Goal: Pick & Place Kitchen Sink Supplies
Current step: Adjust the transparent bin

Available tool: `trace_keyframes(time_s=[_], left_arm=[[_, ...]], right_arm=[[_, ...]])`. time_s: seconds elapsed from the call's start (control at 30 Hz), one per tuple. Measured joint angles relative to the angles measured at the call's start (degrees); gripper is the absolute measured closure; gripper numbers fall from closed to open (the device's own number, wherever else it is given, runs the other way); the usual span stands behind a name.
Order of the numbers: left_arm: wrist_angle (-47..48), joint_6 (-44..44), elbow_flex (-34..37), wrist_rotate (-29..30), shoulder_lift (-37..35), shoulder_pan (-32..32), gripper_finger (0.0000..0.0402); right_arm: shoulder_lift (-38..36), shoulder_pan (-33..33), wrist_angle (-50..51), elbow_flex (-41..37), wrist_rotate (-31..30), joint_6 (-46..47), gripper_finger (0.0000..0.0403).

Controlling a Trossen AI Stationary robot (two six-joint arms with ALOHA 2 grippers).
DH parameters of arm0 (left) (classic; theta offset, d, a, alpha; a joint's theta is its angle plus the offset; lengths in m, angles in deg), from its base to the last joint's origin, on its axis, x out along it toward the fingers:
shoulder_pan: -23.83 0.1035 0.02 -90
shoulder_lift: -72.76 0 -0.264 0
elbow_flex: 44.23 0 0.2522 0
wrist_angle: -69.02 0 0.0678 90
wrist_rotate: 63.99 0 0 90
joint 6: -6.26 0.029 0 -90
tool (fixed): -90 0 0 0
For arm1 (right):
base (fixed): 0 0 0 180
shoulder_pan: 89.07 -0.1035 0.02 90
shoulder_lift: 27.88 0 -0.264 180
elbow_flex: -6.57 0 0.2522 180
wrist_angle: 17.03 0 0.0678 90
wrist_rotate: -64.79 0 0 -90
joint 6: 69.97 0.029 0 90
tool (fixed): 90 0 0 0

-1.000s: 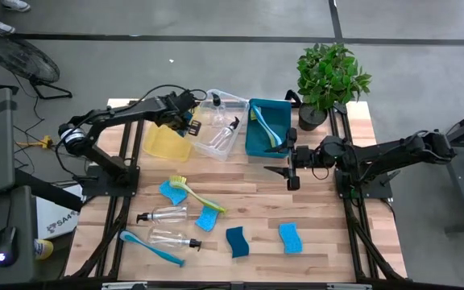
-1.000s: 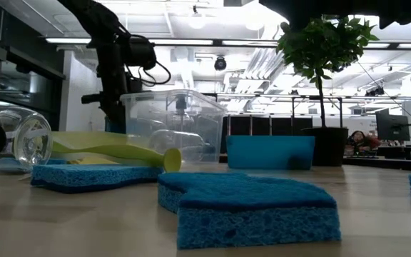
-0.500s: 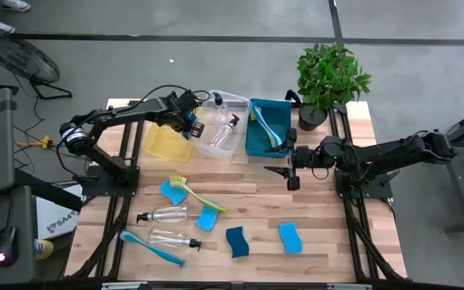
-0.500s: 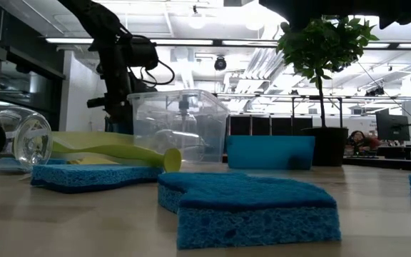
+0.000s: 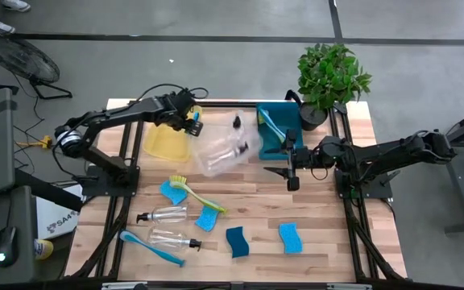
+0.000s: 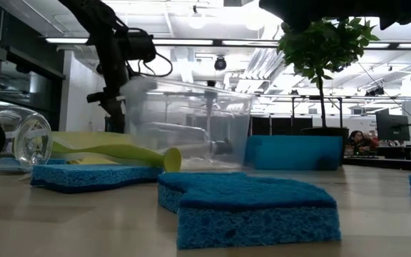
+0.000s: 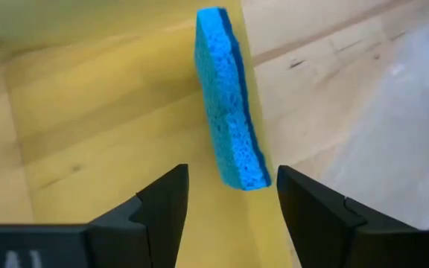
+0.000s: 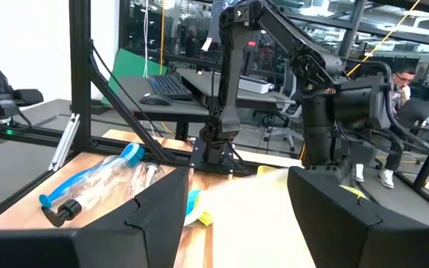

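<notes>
here, from above, we find the left gripper [image 5: 193,121] poised over the right edge of the yellow bin [image 5: 166,143], with the clear bin [image 5: 225,149] just beside it, lying askew and blurred against the teal bin [image 5: 276,133]; the right gripper [image 5: 290,167] waits near the table's middle, its fingers spread and empty. loose supplies lie on the wood: a yellow-green dish brush [image 5: 193,192], two clear bottles [image 5: 162,215], a blue brush [image 5: 150,246] and several sponges [image 5: 290,238]. at table height, we see the left arm [image 6: 113,53] above the clear bin, which appears smeared as if moving, so we judge that the arm should lift straight up, clear of that bin's wall. in the left wrist view, the blue sponge [image 7: 228,100] stands on edge beyond the parted fingers [image 7: 159,205], free of them and above the yellow bin's rim; the drop is good only if the sponge falls inside the rim rather than onto the table beside it. in the right wrist view, the wide fingers [image 8: 166,205] frame a bottle [image 8: 95,182] lying on the table and the other arm farther off.
</notes>
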Motion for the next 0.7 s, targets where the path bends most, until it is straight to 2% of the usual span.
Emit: trace_keyframes(time_s=[0.2, 0.7], left_arm=[[-0.1, 0.1, 0.0, 0.1, -2.3, 0.0, 0.0206], [-0.2, 0.0, 0.0, 1.2, -2.6, 0.0, 0.0207]], right_arm=[[0.0, 0.0, 0.0, 0.0, 0.0, -0.1, 0.0179], [0.0, 0.0, -0.1, 0.0, 0.0, 0.0, 0.0179]])
